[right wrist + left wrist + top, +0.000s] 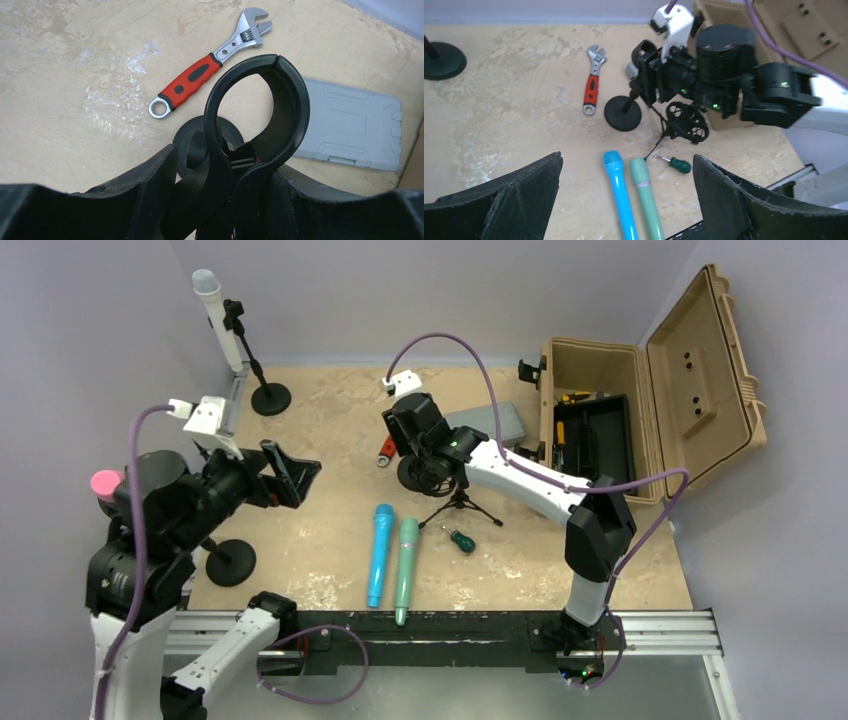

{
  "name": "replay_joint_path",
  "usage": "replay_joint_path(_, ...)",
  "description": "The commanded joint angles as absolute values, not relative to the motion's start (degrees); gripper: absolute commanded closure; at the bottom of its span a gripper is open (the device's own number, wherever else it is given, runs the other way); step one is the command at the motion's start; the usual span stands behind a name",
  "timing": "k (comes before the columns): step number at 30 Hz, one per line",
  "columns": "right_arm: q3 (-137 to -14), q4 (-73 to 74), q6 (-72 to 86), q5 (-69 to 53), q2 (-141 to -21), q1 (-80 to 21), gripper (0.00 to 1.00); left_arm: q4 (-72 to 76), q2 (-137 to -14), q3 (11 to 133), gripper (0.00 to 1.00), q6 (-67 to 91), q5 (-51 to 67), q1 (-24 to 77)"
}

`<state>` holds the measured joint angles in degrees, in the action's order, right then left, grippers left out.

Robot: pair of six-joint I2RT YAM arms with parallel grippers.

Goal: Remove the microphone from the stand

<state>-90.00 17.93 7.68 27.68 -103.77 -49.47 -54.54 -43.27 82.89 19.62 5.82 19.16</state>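
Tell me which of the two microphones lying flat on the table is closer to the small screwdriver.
The green microphone: it lies between the blue microphone and the green-handled screwdriver, so the blue one is farther from the tool.

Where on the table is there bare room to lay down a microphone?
Bare table lies between the blue microphone and the round stand base at near left, and between the far stand base and the wrench. Crowded: the centre, where the right gripper is opening around a stand clip, beside the tripod and the grey case.
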Motion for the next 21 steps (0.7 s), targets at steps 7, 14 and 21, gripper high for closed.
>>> replay_joint_path(7,-90.3,11.4,7.2,25.1,-99.8,-49.5,0.25,-68.1,-42.3,105.7,0.00,18.9,5.6,19.1)
replay_joint_path(14,-91.2,12.0,7.7,23.9,-98.0,-49.5,0.17,-72.1,-40.2,110.2,0.00,15.3,-2.1,19.2)
replay_joint_path(21,-91.7,12.7,7.9,23.6,-96.6,-49.4,0.13,-74.9,-40.5,115.3,0.00,13.7,-5.1,19.1)
